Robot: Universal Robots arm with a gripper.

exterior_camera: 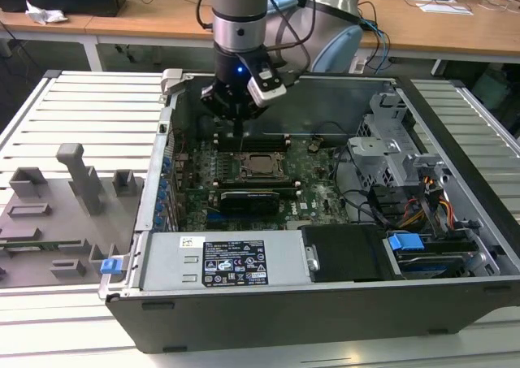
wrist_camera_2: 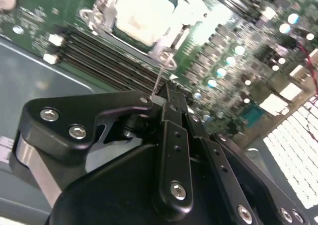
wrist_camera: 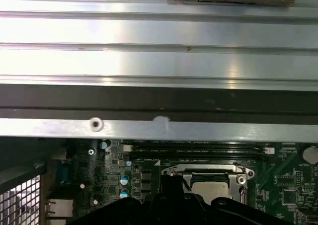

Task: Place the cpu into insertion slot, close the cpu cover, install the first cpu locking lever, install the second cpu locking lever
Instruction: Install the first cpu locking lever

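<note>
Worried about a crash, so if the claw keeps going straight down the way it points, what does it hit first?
Probably the thin locking lever beside the cpu cover; the claw looks shut at its tip, though depth is unclear.

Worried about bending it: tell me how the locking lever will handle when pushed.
The lever is a thin bare wire, so probably springy and easily bent sideways. Its shiny metal may slip in the gripper. Anchored by the cover, it should pivot, not lift.
</note>
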